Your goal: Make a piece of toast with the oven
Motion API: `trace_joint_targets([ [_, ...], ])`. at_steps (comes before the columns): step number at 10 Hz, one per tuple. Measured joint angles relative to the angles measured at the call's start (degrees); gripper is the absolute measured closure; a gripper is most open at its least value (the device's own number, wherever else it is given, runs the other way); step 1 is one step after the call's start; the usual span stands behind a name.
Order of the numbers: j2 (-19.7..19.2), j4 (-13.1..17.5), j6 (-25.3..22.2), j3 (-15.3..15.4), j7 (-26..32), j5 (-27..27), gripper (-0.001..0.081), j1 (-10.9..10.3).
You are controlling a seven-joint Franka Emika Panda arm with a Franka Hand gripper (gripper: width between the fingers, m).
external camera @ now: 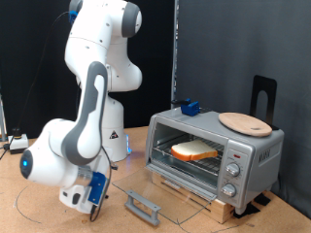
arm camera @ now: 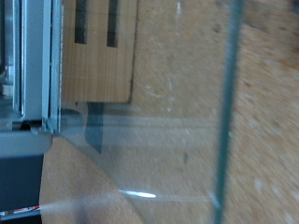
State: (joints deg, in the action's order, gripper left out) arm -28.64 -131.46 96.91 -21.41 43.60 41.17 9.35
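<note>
The silver-grey oven [external camera: 248, 155] stands on a wooden slatted base at the exterior view's right. Its glass door [external camera: 180, 194] hangs down open, with the grey handle [external camera: 144, 206] at its low end. The piece of toast [external camera: 194, 150] lies flat on the wire rack inside the oven. My gripper [external camera: 92, 194] hangs low over the table, to the exterior view's left of the handle and apart from it, with nothing seen in it. The wrist view looks through the glass door [arm camera: 187, 140] at the wooden base [arm camera: 98, 56] and the oven's metal frame [arm camera: 33, 65]; no fingertips are clear there.
A round wooden plate [external camera: 245, 122] and a small blue object [external camera: 190, 107] rest on the oven's top. A black stand [external camera: 264, 97] rises behind the oven. The robot's base and cables [external camera: 15, 144] fill the exterior view's left.
</note>
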Motion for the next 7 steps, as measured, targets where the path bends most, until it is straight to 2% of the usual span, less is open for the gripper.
trace_joint_targets([
  [2,0.7,-2.0,-0.8,1.8,0.8,1.0,-0.0003,-0.6],
  [4,2.4,-3.0,-7.2,1.9,2.4,0.7,-0.0003,-0.1],
  [7,5.2,-2.9,-17.2,1.1,5.7,-0.1,-0.0003,2.4],
])
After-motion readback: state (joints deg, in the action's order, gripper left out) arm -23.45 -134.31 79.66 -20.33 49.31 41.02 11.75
